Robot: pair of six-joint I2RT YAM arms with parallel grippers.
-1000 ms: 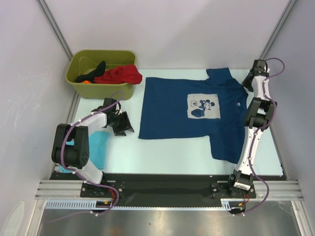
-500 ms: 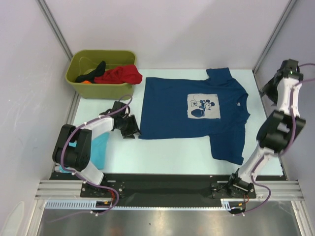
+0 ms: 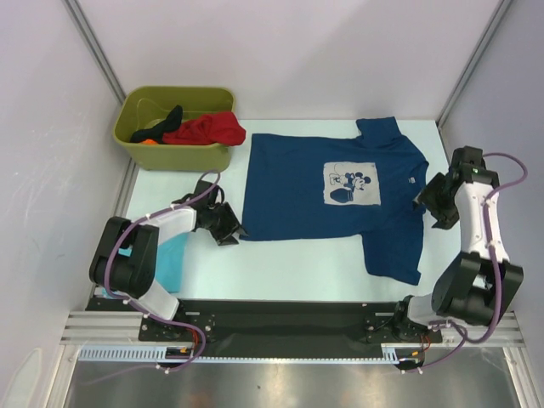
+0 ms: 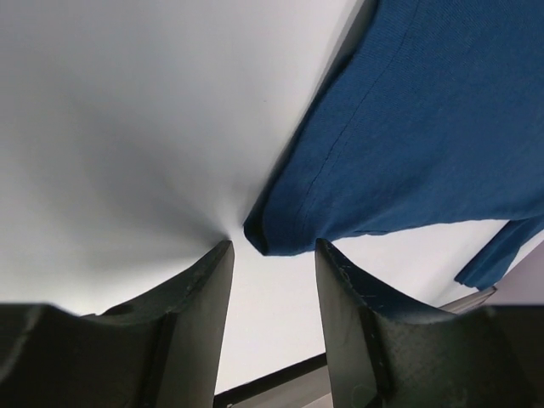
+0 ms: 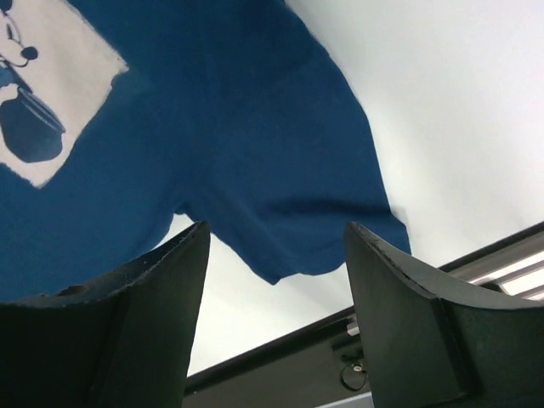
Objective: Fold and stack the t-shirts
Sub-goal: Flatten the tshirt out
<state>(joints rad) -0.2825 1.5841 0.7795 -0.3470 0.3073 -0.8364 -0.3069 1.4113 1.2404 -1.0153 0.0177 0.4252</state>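
Navy t-shirt: the navy t-shirt (image 3: 289,191) lies spread flat on the tabletop (image 3: 297,255), print (image 3: 350,184) facing up, hem toward the left arm and collar toward the right arm. It is laid out flat, I judge, so that it can be folded.
Left fingers: the left fingers (image 4: 197,323) are low at the shirt's near hem corner (image 4: 265,240). They stand partly apart with the corner just ahead of the gap between their tips. They hold nothing. The placement looks chosen to pinch that corner.
Right fingers: the right fingers (image 5: 149,323) are spread wide above the shirt's collar end, and the near sleeve (image 5: 340,212) shows between them. Nothing is gripped. They seem poised to come down on the cloth at that end, so both ends could be lifted together.
Turquoise t-shirt: the turquoise t-shirt (image 3: 174,255) lies beside the left arm's base, well apart from the navy one. It probably marks where the stack goes.
Bin: the green bin (image 3: 140,146) at the far left holds a red t-shirt (image 3: 208,129) and a black t-shirt (image 3: 170,117), bunched up and not yet folded.
Stage: by my reading, this is just before the first grasp on the navy shirt.
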